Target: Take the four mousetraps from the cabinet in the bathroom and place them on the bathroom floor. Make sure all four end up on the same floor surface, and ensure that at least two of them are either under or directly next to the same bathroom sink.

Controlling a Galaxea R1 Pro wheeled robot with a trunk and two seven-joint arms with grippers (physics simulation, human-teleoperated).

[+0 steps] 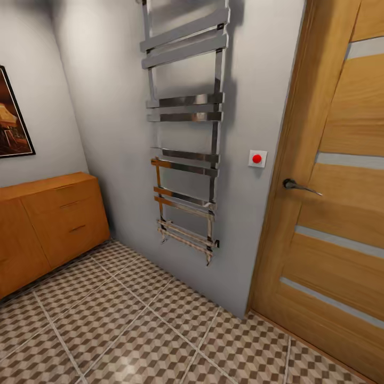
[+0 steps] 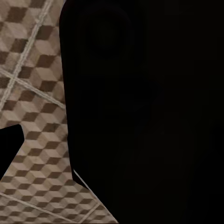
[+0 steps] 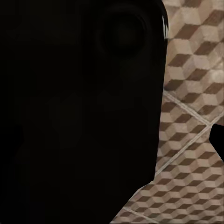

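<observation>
Standing at the left wall, cabinet (image 1: 50, 224) is sitting on patterned floor (image 1: 138, 330) near towel rail (image 1: 186, 133) and door (image 1: 336, 202); both grippers' opening cannot be told.

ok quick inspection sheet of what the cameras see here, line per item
surface: bathroom floor, cube-pattern tiles with pale grout, nothing lying on the visible part
job's things: cabinet against the left wall, drawer fronts shut; mousetraps nothing seen; sink nothing seen
clutter: nothing seen
grippers: state cannot be told; both wrist views are mostly blocked by a dark shape, with tiles beyond
cables: nothing seen
surroundings: chrome towel rail on the grey wall, red button on a white plate beside it, wooden door with lever handle at right, shut, framed picture above the cabinet
</observation>
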